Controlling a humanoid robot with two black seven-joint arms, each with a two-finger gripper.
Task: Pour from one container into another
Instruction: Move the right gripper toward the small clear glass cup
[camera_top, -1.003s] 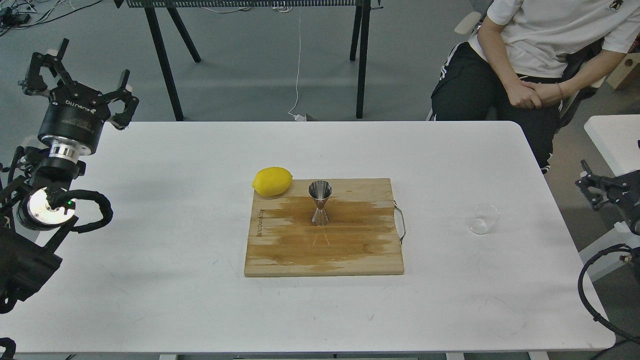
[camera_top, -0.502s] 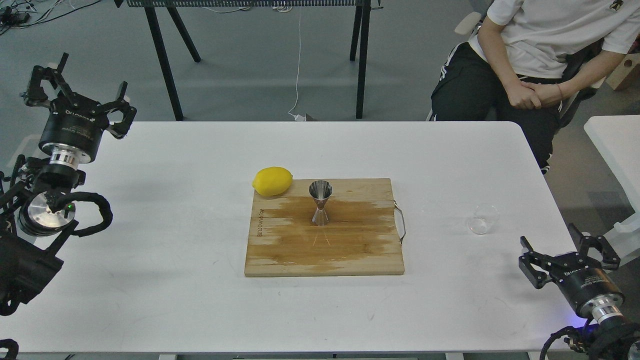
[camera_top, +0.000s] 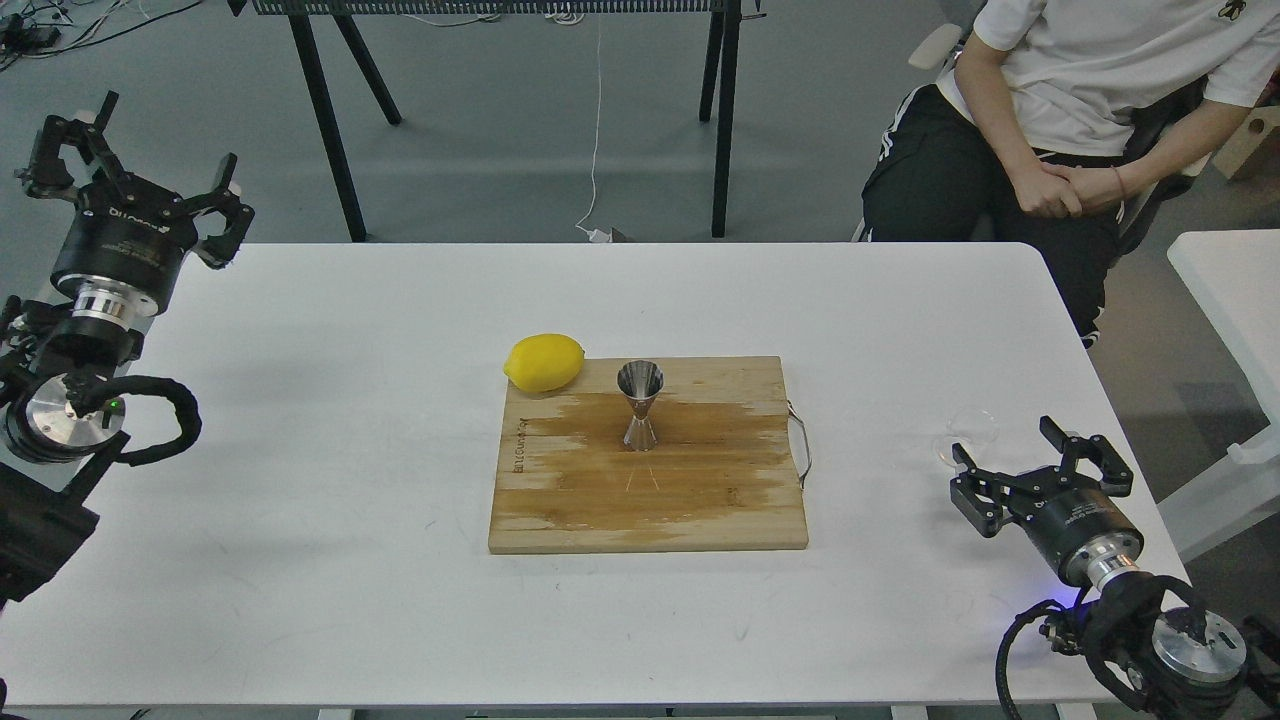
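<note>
The clear glass cup (camera_top: 968, 434) stands on the white table at the right, partly behind my right gripper's fingers. My right gripper (camera_top: 1007, 444) is open, just in front of the cup, its left finger overlapping the cup's near edge and the other to the right of the cup, without gripping it. The steel jigger (camera_top: 640, 404) stands upright on the wooden cutting board (camera_top: 650, 500) at the table's middle. My left gripper (camera_top: 135, 145) is open, raised at the table's far left edge, holding nothing.
A yellow lemon (camera_top: 544, 362) rests at the board's back left corner. The board has a metal handle (camera_top: 802, 445) on its right side. A seated person (camera_top: 1060, 110) is behind the table's back right corner. Another white table (camera_top: 1225, 280) stands at the right.
My right arm came in from the right edge and moved left and forward until its open gripper reached the glass cup. My left gripper drifted slightly left and back.
</note>
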